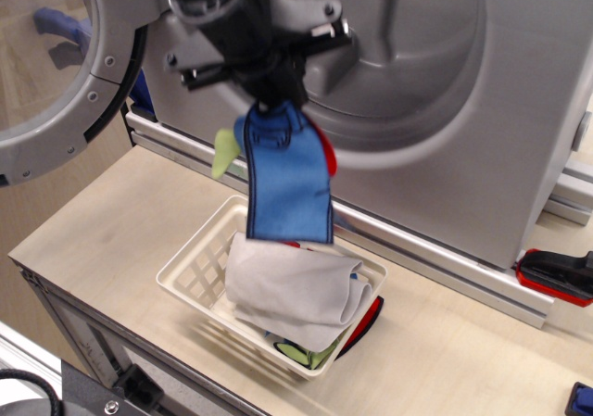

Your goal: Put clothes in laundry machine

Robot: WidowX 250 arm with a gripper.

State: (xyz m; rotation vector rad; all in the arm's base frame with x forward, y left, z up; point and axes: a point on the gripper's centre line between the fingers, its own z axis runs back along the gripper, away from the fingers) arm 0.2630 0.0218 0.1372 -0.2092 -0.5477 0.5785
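My gripper (275, 94) is blurred, its fingertips buried in the blue cloth (287, 180), so how they stand is unclear. My arm runs off the top edge. The red cloth (323, 152) and lime-green cloth (223, 150) mostly hide behind the blue one. The laundry machine (482, 119) is cut off at top and right; its door (57, 73) at the left.

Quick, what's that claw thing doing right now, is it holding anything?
Gripper: closed, holding the blue cloth up in front of the laundry machine; lime-green and red pieces hang with it.
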